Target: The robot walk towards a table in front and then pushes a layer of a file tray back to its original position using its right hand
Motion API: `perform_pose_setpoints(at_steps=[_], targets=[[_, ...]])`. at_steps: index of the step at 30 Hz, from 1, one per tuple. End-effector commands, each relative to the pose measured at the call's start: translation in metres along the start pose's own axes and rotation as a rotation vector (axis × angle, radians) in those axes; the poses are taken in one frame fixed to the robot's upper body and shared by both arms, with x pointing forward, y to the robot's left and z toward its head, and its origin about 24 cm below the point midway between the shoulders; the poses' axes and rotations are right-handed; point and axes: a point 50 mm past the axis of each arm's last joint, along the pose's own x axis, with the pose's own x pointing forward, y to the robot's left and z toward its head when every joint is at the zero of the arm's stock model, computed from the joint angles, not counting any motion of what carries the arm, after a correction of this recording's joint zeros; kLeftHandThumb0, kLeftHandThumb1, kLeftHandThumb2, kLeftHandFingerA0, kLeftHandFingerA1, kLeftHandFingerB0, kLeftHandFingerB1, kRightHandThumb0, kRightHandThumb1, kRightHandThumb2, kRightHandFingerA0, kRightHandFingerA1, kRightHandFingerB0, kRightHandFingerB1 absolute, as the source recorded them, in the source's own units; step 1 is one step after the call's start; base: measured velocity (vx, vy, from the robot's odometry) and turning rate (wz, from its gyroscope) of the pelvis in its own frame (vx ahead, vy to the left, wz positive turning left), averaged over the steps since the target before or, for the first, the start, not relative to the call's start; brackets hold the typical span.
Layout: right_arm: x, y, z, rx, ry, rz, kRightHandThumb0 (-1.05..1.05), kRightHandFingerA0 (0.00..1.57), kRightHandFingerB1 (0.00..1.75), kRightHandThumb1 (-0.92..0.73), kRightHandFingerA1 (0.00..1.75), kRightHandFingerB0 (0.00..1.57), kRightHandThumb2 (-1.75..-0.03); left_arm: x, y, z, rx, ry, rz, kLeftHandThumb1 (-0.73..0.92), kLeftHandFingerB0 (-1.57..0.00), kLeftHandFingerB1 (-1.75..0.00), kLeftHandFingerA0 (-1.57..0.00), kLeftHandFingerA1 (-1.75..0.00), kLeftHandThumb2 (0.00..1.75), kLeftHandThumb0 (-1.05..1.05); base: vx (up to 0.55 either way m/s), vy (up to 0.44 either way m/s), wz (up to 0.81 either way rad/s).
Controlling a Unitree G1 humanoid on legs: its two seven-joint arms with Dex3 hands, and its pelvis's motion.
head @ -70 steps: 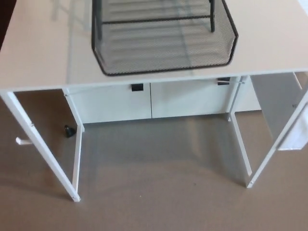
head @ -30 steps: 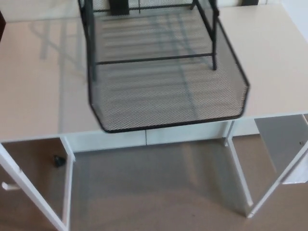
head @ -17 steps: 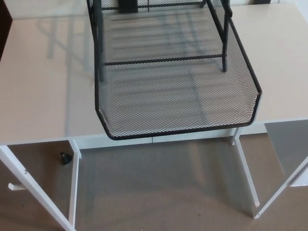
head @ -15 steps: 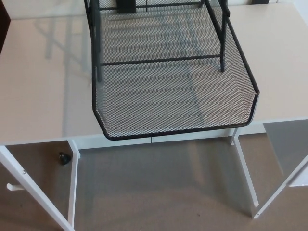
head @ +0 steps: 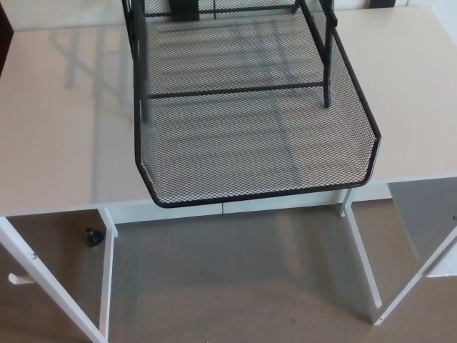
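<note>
- File tray layer of black wire mesh [head: 257, 136], a shallow rectangular basket with clipped front corners, lies pulled forward on the worktop; its front rim juts just past the worktop's near edge, over the floor.
- Neither robot hand shows in the head view, so whether either is open or closed cannot be told.
- Black metal frame of the file tray [head: 327, 57] stands over the rear part of the pulled-out layer: two upright posts, one on each side, joined by a thin horizontal crossbar that runs across above the mesh.
- More black mesh of the rack is cut off by the top edge of the picture, so its upper levels cannot be made out.
- Pale cream, glossy worktop [head: 57, 136] carries the rack; faint reflections of the frame lie on its surface to the left of the tray.
- White table legs [head: 360, 250] slant down below the worktop on both sides.
- White low cabinet front [head: 186, 209] shows as a narrow strip beneath the worktop's edge, behind the legs.
- Brown-grey carpeted floor [head: 235, 286] fills the lower part of the view.
- Small black object [head: 92, 236] sits on the floor by the inner left leg; too small to identify.
</note>
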Motion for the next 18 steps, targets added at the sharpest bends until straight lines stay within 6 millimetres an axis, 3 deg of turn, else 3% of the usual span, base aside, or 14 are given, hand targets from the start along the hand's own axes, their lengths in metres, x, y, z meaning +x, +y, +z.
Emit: perform_pose_setpoints(at_steps=[1, 2, 3, 4, 6, 7, 8, 10, 11, 12, 13, 14, 15, 18], targets=[[-0.027, 0.012, 0.072, -0.03, -0.42, 0.017, -0.6, 0.45, 0.33, -0.64, 0.35, 0.37, -0.63, -0.001, 0.006, 0.005, 0.088, -0.034, -0.001, 0.49, -0.1, -0.5, -0.1, -0.52, 1.0, -0.26, 0.0, 0.0, 0.0], [-0.032, 0.014, 0.083, -0.031, -0.483, 0.031, -0.57, 0.45, 0.33, -0.65, 0.35, 0.38, -0.62, -0.002, 0.006, 0.006, 0.098, -0.039, -0.002, 0.5, -0.1, -0.5, -0.1, -0.52, 1.0, -0.26, 0.0, 0.0, 0.0], [-0.039, 0.017, 0.096, -0.028, -0.548, 0.045, -0.55, 0.41, 0.44, -0.54, 0.52, 0.27, -0.89, -0.002, 0.007, 0.006, 0.099, -0.04, -0.005, 0.49, -0.1, -0.5, -0.1, -0.52, 1.0, -0.26, 0.0, 0.0, 0.0], [-0.05, 0.02, 0.113, -0.025, -0.625, 0.062, -0.56, 0.41, 0.44, -0.54, 0.51, 0.26, -0.89, -0.001, 0.006, 0.005, 0.097, -0.041, -0.009, 0.49, -0.1, -0.5, -0.1, -0.52, 1.0, -0.27, 0.0, 0.0, 0.0], [-0.059, 0.022, 0.129, -0.05, -0.704, 0.067, -0.55, 0.4, 0.44, -0.55, 0.52, 0.24, -0.9, -0.001, 0.005, 0.005, 0.101, -0.038, -0.009, 0.49, -0.1, -0.5, -0.1, -0.52, 1.0, -0.26, 0.0, 0.0, 0.0], [-0.064, 0.023, 0.137, -0.062, -0.75, 0.073, -0.52, 0.39, 0.44, -0.54, 0.52, 0.23, -0.89, -0.001, 0.005, 0.005, 0.1, -0.035, -0.012, 0.49, -0.1, -0.5, -0.1, -0.52, 1.0, -0.26, 0.0, 0.0, 0.0], [-0.069, 0.024, 0.147, -0.078, -0.827, 0.079, -0.47, 0.41, 0.32, -0.69, 0.34, 0.35, -0.61, -0.002, 0.004, 0.004, 0.1, -0.034, -0.016, 0.49, -0.11, -0.5, -0.11, -0.52, 1.0, -0.26, 0.0, 0.0, 0.0], [-0.076, 0.028, 0.161, -0.102, -0.9, 0.072, -0.44, 0.43, 0.32, -0.67, 0.35, 0.35, -0.61, -0.003, 0.002, 0.005, 0.11, -0.031, -0.018, 0.49, -0.11, -0.5, -0.11, -0.52, 1.0, -0.26, 0.0, 0.0, 0.0], [-0.083, 0.032, 0.174, -0.131, -0.946, 0.082, -0.45, 0.42, 0.32, -0.68, 0.35, 0.33, -0.61, -0.005, 0.001, 0.005, 0.112, -0.036, -0.024, 0.65, -0.27, -0.33, -0.25, -0.35, 0.59, -0.44, 0.0, 0.0, 0.0], [-0.086, 0.034, 0.18, -0.143, -0.964, 0.085, -0.45, 0.42, 0.32, -0.68, 0.35, 0.33, -0.61, -0.005, 0.001, 0.005, 0.112, -0.038, -0.027, 0.65, -0.27, -0.33, -0.25, -0.35, 0.59, -0.44, 0.0, 0.0, 0.0], [-0.09, 0.038, 0.186, -0.148, -1.001, 0.102, -0.46, 0.4, 0.33, -0.7, 0.34, 0.33, -0.6, -0.006, 0.001, 0.004, 0.108, -0.039, -0.034, 0.5, -0.11, -0.51, -0.11, -0.52, 1.0, -0.25, 0.0, 0.0, 0.0], [-0.092, 0.04, 0.191, -0.163, -1.025, 0.109, -0.47, 0.4, 0.33, -0.7, 0.35, 0.33, -0.6, -0.006, 0.002, 0.004, 0.11, -0.04, -0.034, 0.65, -0.26, -0.33, -0.25, -0.35, 0.59, -0.44, 0.0, 0.0, 0.0], [-0.096, 0.047, 0.202, -0.209, -1.097, 0.123, -0.43, 0.41, 0.35, -0.69, 0.37, 0.34, -0.6, -0.005, 0.002, 0.005, 0.114, -0.038, -0.032, 0.48, -0.11, -0.5, -0.11, -0.52, 0.99, -0.26, 0.0, 0.0, 0.0], [-0.1, 0.057, 0.214, -0.289, -1.161, 0.146, -0.46, 0.4, 0.33, -0.69, 0.35, 0.31, -0.61, -0.005, 0.002, 0.006, 0.112, -0.039, -0.039, 0.48, -0.1, -0.5, -0.1, -0.52, 0.99, -0.26, 0.0, 0.0, 0.0]])
